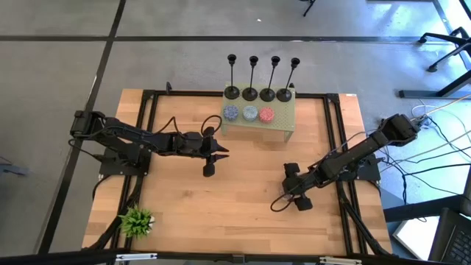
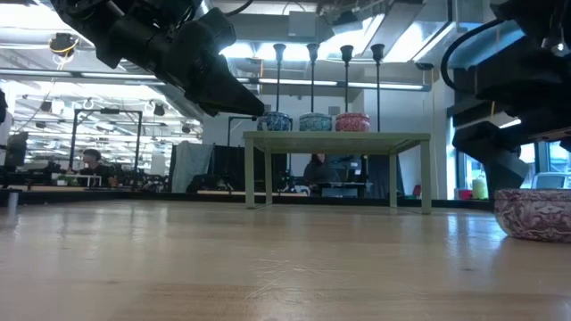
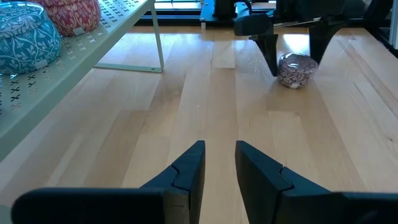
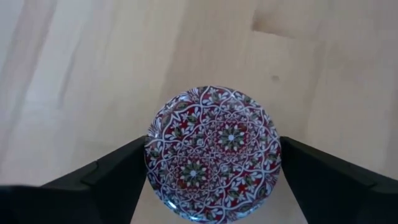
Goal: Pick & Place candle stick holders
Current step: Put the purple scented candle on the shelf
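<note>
Fingers of the right gripper [image 4: 211, 186] stand wide apart, straddling a round patterned bowl [image 4: 212, 152] on the wooden desk [image 1: 235, 213]; whether the pads touch its sides I cannot tell, and it does not look lifted. Left gripper [image 3: 219, 171] hovers over bare desk near the pale green perforated shelf [image 1: 283, 121], its fingers nearly together with only a narrow gap, holding nothing. Shelf carries, front row, three patterned bowls: dark blue [image 1: 231, 112], light blue [image 1: 249, 112], red [image 1: 266, 114]. Behind them, along the far edge, stand the four candle stick holders [image 1: 263, 77], upright, in a line, just beside one another, untouched by either arm. A small green plant [image 1: 137, 221] sits at the near left corner. Risk, as judged: holders are tall and thin; a reach over the bowls could clip a neighbour and topple it. Hidden: holder bases in the low view sit behind the bowls.
</note>
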### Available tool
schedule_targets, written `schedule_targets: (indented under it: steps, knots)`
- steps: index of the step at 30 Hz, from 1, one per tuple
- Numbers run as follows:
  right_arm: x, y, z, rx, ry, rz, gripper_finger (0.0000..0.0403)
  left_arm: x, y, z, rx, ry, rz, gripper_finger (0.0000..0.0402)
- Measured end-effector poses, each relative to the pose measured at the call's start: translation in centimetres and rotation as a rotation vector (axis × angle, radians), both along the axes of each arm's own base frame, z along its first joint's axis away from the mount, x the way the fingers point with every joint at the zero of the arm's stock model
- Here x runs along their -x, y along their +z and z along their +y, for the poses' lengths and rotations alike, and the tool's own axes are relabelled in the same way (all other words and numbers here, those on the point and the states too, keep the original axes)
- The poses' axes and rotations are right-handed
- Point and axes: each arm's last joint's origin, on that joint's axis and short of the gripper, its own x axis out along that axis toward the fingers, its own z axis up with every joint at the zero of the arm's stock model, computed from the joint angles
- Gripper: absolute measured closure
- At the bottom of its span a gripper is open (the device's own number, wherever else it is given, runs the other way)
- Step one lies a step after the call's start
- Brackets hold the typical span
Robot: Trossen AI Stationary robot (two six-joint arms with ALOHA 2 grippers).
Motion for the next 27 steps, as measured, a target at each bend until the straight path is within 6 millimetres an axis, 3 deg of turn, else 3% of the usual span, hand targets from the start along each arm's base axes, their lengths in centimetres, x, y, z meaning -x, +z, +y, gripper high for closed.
schedule_targets:
  steps: [10, 19, 27]
  knots:
    - [0.1, 0.0, -0.1, 0.023, -0.017, 0.001, 0.0113, 0.0, 0.0, 0.0, 0.000, 0.000, 0.000, 0.0318]
    - [-0.4, 0.3, -0.1, -0.050, -0.140, -0.007, 0.0103, 0.0, 0.0, 0.0, 0.000, 0.000, 0.000, 0.0318]
    - [-2.0, 4.1, 0.0, -0.022, -0.198, 0.064, 0.0101, 0.0, 0.0, 0.0, 0.000, 0.000, 0.000, 0.0318]
